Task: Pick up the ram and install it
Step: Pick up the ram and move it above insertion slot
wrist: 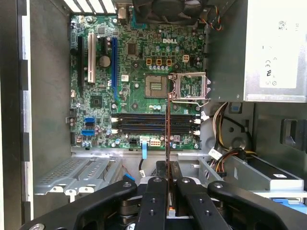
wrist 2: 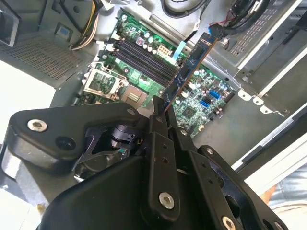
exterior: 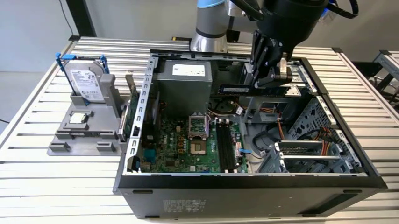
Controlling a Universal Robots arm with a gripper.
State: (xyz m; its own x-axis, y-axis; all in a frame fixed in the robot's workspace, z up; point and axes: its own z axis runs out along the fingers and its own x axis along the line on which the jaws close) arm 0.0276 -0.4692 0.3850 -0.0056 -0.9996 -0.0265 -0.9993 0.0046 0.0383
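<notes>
Long, flat, dark blue-green ram (exterior: 249,88) clamped in the black gripper (exterior: 269,82), held in the air over the open case

The two black fingers (wrist: 154,201) are drawn in tight on one end of the ram, which shows edge-on in the first wrist view (wrist: 168,129) (wrist 2: 189,67) and runs straight out beyond the fingertips. Below the fingers, and apart from the ram, lies the green motherboard (wrist: 144,62). Its row of long black memory slots (wrist: 153,125) passes under the ram, crosswise to it. Past the slots, further from the fingertips, is the square silver processor socket (wrist: 156,86) with its frame swung open. To one side of the fingers stands the grey metal power supply box (exterior: 184,84) inside the black computer case (exterior: 249,179). Well away from the fingers, outside the case, a silver hard drive (exterior: 84,81) in a blue frame stands in a grey holder (exterior: 81,135)
</notes>
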